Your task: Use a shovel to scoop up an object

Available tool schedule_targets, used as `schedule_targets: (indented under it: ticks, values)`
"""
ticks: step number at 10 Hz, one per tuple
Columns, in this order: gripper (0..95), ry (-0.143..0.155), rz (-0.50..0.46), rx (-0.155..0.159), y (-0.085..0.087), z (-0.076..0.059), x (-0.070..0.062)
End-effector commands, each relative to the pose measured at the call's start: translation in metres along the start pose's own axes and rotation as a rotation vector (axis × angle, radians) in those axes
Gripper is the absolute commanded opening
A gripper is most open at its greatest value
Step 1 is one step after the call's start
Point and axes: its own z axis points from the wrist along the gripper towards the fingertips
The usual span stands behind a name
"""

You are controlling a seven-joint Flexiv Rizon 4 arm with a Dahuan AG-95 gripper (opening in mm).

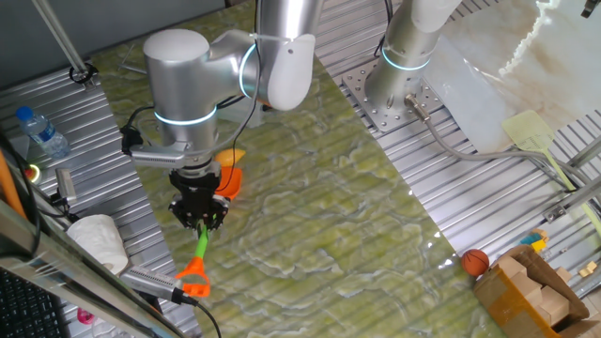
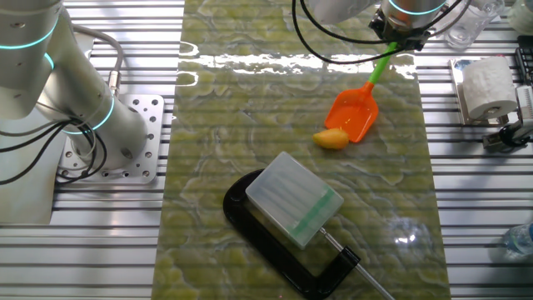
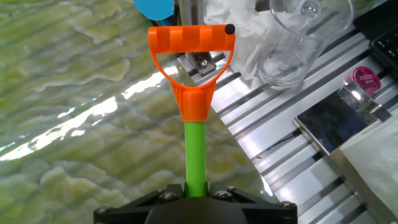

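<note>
— So, where is the shovel point(image 2: 358, 107) at this moment?

— Held by the gripper point(image 1: 199, 218), whose two fingers are clamped on the bright green shaft. The hand view shows the shaft rising straight out from between the jaws to the orange D-shaped handle point(image 3: 191, 46), which hangs over the table's edge, above the metal slats.

— And the blade?

— Down on the green marbled mat point(image 2: 250, 108). From the other fixed view the orange blade lies flat or nearly so, its front edge pointing toward the small yellow-orange oval point(image 2: 331, 139).

— Is the oval on the blade?

— It sits on the mat at the blade's lower left corner, touching it or just beside it; I cannot tell which from this angle, though most of it looks to be off the blade.

— What else is on that mat?

— A black C-clamp point(image 2: 275, 242) with a translucent plastic box point(image 2: 295, 198) resting across it, near the oval but apart from it.

— And off the mat?

— A roll of white tissue point(image 2: 487, 86) on the slats beside the arm, a water bottle point(image 1: 40, 131) at the far corner, and a small orange-brown ball point(image 1: 475, 260) next to a cardboard box point(image 1: 531, 286). A pale yellow-green spatula point(image 1: 537, 136) lies well apart from all of it.
</note>
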Motion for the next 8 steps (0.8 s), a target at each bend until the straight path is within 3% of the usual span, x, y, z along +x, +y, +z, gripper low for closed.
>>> schedule_targets:
  ticks: [1,8]
  values:
    - [0.0,0.0,-0.004,-0.005,0.001,0.0,0.002]
    - [0.0,0.013,-0.016,-0.006,0.005,-0.003,0.014]
